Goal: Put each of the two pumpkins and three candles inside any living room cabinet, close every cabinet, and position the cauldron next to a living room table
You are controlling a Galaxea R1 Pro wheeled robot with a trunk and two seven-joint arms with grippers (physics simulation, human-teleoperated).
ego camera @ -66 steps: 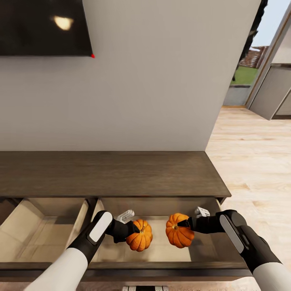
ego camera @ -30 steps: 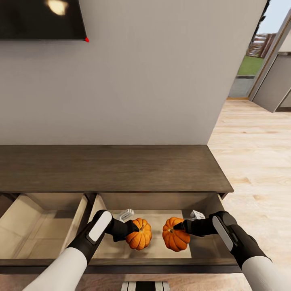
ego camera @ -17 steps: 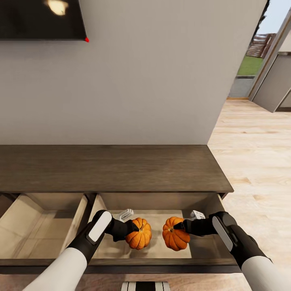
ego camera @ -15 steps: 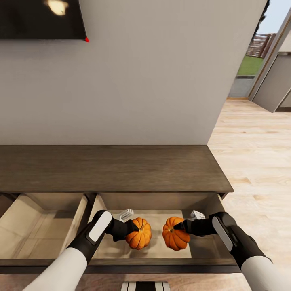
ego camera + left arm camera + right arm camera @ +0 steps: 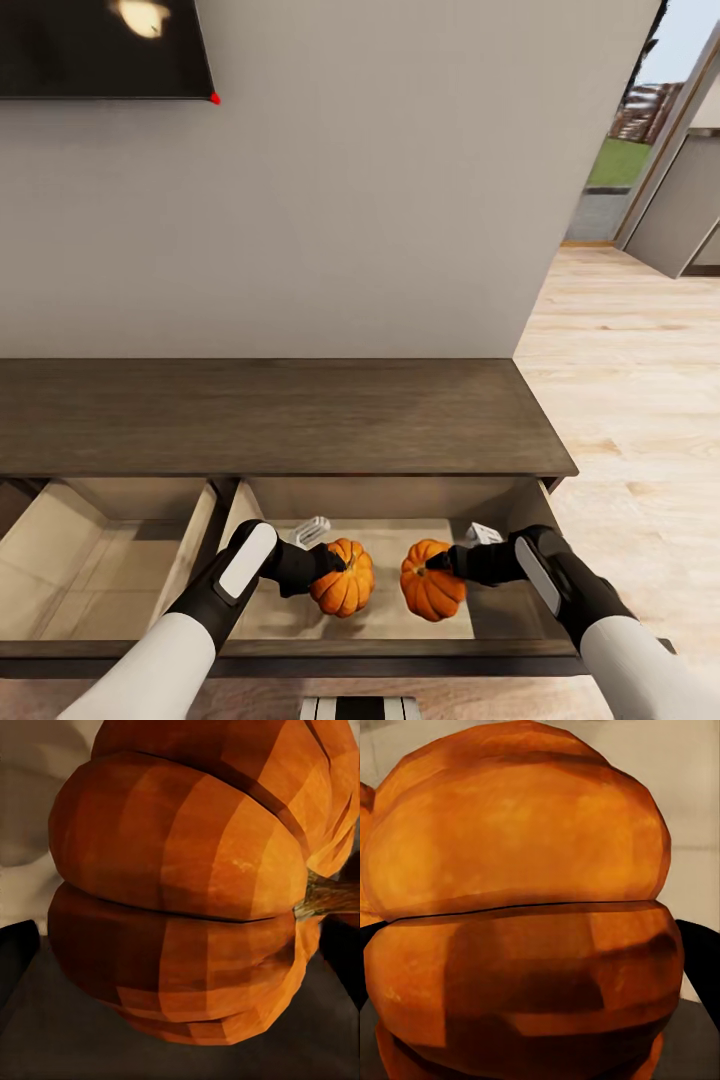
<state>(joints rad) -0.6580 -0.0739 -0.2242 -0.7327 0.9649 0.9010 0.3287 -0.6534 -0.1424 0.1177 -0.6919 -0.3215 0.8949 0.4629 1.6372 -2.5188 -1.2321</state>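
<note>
Nearest the camera, the front rail of the open drawer point(image 5: 300, 660) is crossed from above by both forearms. Just beyond it, the left gripper point(image 5: 328, 568) is seen clenched on the left pumpkin point(image 5: 345, 590), which lies directly ahead of the fingers, toward the drawer's middle. The right gripper point(image 5: 438, 566) is likewise clamped on the right pumpkin point(image 5: 430, 593), held ahead of its fingers, facing the other. The two pumpkins are near each other but apart.

In the left wrist view the pumpkin point(image 5: 187, 885) is tipped, stem point(image 5: 330, 896) pointing sideways. In the right wrist view the pumpkin point(image 5: 521, 907) sits between dark finger edges.

Both pumpkins are over the pale floor of the cabinet point(image 5: 280, 415); whether they touch it cannot be told. Release is judged next, straight below each claw. Farther back, the dark top and the wall point(image 5: 400, 200) are noted.
</note>
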